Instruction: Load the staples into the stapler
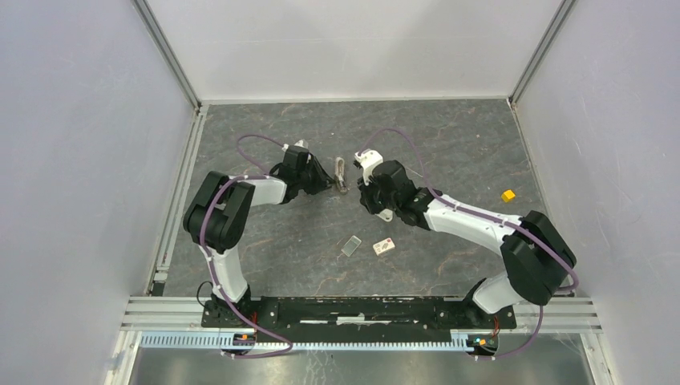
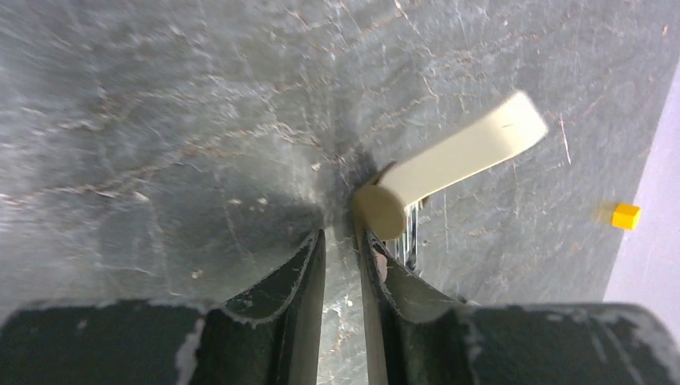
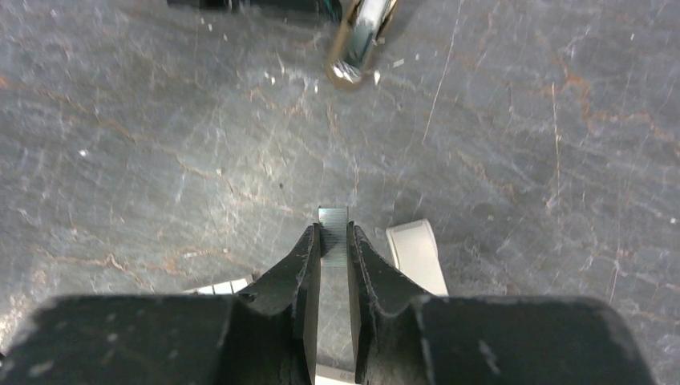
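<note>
Staples — thin grey metal strip (image 3: pixel 333 233) pinched in your right jaws — point lengthwise toward the open cream-and-chrome stapler (image 1: pixel 342 174) ahead, which your left jaws are beside.

The red-and-dark print on the staple box (image 1: pixel 384 247) is too small to read.

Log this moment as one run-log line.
left claw: at stapler, grip unclear | right claw: shut on staple strip | staple box: on table, untouched
</note>
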Available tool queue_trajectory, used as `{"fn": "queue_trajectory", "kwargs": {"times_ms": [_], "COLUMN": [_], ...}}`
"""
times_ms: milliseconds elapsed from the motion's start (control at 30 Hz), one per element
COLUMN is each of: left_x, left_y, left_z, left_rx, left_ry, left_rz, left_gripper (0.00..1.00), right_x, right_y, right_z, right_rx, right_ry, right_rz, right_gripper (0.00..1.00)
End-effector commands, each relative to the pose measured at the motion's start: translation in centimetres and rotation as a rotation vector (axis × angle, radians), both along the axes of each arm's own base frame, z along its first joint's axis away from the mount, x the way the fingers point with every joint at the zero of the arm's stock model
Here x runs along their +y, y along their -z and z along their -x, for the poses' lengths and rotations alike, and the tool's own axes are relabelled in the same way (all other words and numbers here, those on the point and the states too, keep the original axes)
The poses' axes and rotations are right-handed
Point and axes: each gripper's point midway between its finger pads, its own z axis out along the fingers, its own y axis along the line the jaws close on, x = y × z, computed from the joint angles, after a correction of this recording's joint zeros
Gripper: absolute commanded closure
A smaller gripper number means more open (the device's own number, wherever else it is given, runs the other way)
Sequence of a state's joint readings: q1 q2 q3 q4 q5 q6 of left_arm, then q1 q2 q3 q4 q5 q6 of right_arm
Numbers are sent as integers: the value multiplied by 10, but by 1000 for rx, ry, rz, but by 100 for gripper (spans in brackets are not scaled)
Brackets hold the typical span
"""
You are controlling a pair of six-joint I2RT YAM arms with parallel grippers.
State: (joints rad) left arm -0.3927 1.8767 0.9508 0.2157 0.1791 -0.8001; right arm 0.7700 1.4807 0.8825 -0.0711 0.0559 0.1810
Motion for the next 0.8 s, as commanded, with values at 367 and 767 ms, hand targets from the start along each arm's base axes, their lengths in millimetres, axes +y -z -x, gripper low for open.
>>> {"fn": "queue_trajectory", "kwargs": {"times_ms": [367,767], "left_x": [20,93], "left_y": [-47,-192], "left_z": [13,83], "left_rx": [-68,-363], "left_ry": [-103,-58], "left_rz": [-24,-262], "left_gripper": [54,0], "right_x": [33,58], "right_y": [-37,-30], "right_z": [-53,-89], "right_rx": [-151,-212], "right_ry": [-20,-169], "right_rz": [-55,34], "right_gripper": [79,79]}}
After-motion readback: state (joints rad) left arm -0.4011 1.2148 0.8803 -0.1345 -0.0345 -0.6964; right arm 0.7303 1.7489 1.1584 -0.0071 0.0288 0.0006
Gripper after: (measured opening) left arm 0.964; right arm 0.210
